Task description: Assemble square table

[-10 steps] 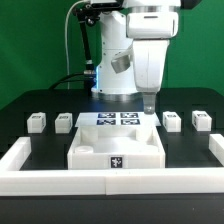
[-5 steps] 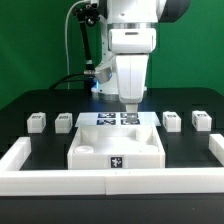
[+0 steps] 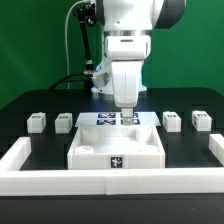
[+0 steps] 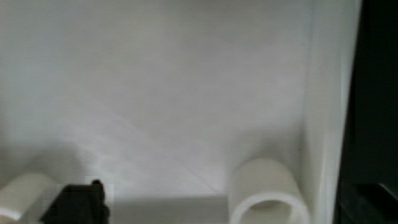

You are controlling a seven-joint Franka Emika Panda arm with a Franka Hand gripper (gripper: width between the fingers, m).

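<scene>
Hand (image 3: 128, 108) hangs spread wide and empty over the far part of the white slab (image 3: 118, 148). The slab lies mid-worktop (image 3: 30, 100), just behind the front rim wall (image 3: 60, 180). Four legs (image 3: 37, 122) stand in a row behind, two toward each side edge.

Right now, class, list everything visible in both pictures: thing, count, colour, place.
tabletop slab: one, white, centre, inside the rim wall
legs: four, white, two at the exterior view's left, two at its right, apart from the slab
marker board: one, white with black tags, just behind the slab
rim wall: one, white, along the front and both sides
table: one, black, under everything
arm: one, white, behind centre
hand: one, open, empty, above the far part of the slab
</scene>
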